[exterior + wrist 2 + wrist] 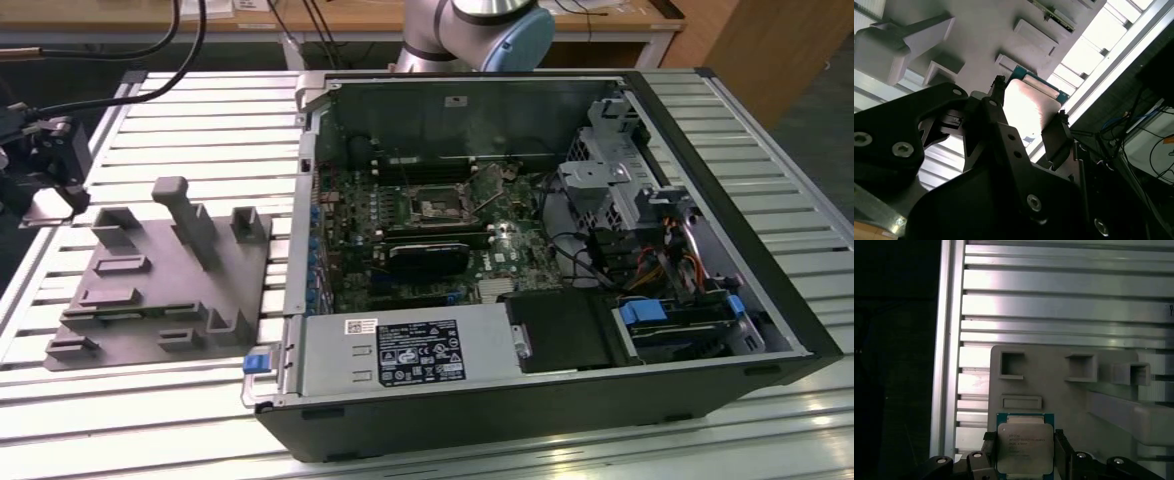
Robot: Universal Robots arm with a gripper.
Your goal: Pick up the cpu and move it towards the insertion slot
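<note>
Gripper (pixel 1025 450) closed on the cpu (pixel 1025 446): one dark finger against each of two opposite edges, the black fingers (pixel 1061 447) set no wider than the part itself. In the second wrist view the gripper (pixel 1030 100) shows the same clamp from the side, the cpu (pixel 1026 107) seated between the tips.

Cpu: flat square plate with a matte silvery-grey metal top and a thin green board edge showing round it. It sits level in the jaws.

Beneath it is the grey plastic fixture (pixel 1079 405), matte and moulded, with square open pockets, shallow rectangular recesses and upright blocks. The cpu hangs over the fixture's edge region, apart from its surface.

The fixture lies on a slatted aluminium table (pixel 1054 305) with bright ribbed extrusions.

In the exterior view the gripper (pixel 44 195) is at the far left, beside the fixture (pixel 147 290). The insertion slot (pixel 437 207), a silvery frame round a dark centre, sits on the motherboard (pixel 387 190) inside the open black computer case (pixel 534 400). It is well apart from the gripper, toward the exterior view's right.
</note>
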